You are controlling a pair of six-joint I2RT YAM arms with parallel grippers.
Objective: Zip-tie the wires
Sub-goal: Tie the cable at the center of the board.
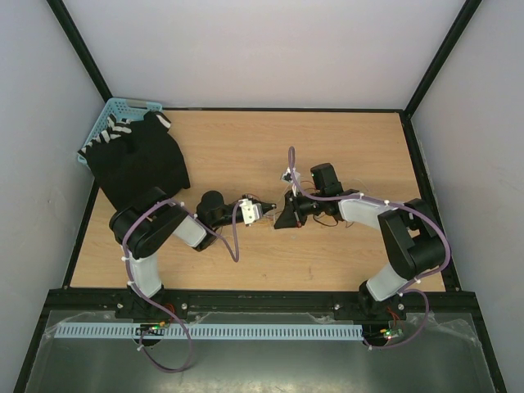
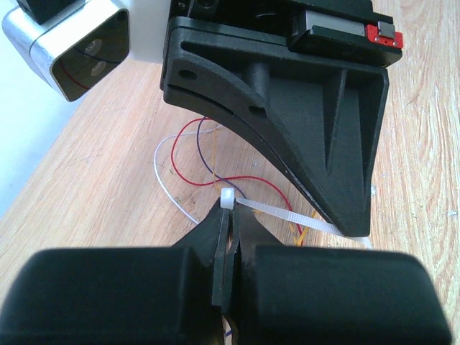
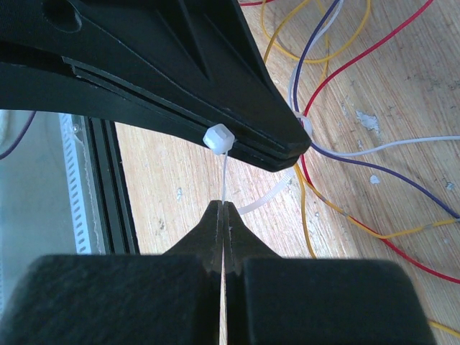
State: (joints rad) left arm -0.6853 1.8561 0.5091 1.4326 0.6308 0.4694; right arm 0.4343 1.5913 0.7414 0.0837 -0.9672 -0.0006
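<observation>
Right gripper [image 3: 224, 208], jaws shut, pinches the zip tie [image 3: 218, 137] tail; just ahead, left gripper [image 2: 227, 223] clamps its head — strap slip would leave wires [image 3: 322, 153] loose.

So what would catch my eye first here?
Mid-table, the left arm and right arm meet nose to nose, both pairs of jaws shut on one white zip tie. Right beside it the wires sprawl in red, yellow, purple and white loops over the wood. In the far left corner a black cloth drapes over a blue basket.
</observation>
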